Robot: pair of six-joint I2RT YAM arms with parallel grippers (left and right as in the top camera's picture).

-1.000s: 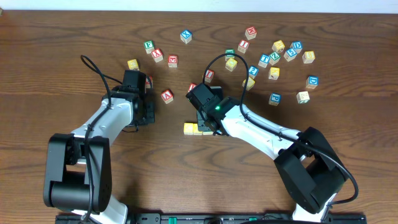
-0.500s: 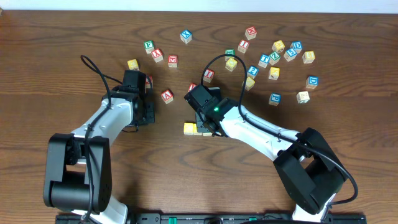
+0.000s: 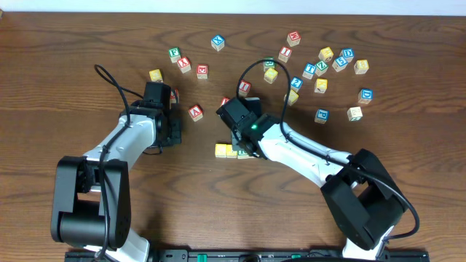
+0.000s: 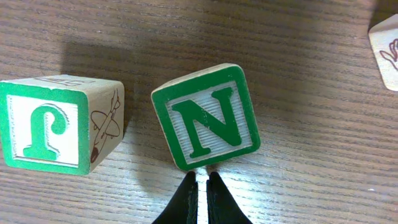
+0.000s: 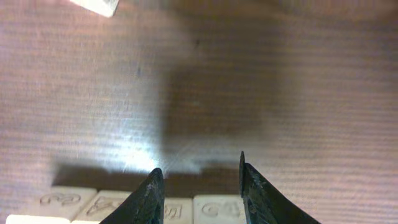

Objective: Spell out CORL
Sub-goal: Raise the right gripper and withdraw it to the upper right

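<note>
A short row of cubes lies at mid-table. Overhead, two yellow-faced cubes [image 3: 221, 151] [image 3: 231, 151] show at its left end; the rest hides under my right gripper [image 3: 245, 145]. The right wrist view shows the row's pale embossed sides [image 5: 106, 206] along the bottom edge. My right gripper [image 5: 198, 168] stands open over the row's right end, its fingers astride the last cube [image 5: 217, 209] with a gap on each side. No letters on the row can be read. My left gripper [image 4: 200, 177] is shut and empty, tips against a green N cube [image 4: 206, 117].
A green J cube [image 4: 43, 127] lies left of the N cube, and another cube's corner [image 4: 385, 40] shows at upper right. Red-lettered cubes [image 3: 195, 113] [image 3: 202, 70] lie between the arms. Several loose cubes [image 3: 320, 86] are scattered at the back right.
The right wrist has shifted very slightly. The left arm has stayed still.
</note>
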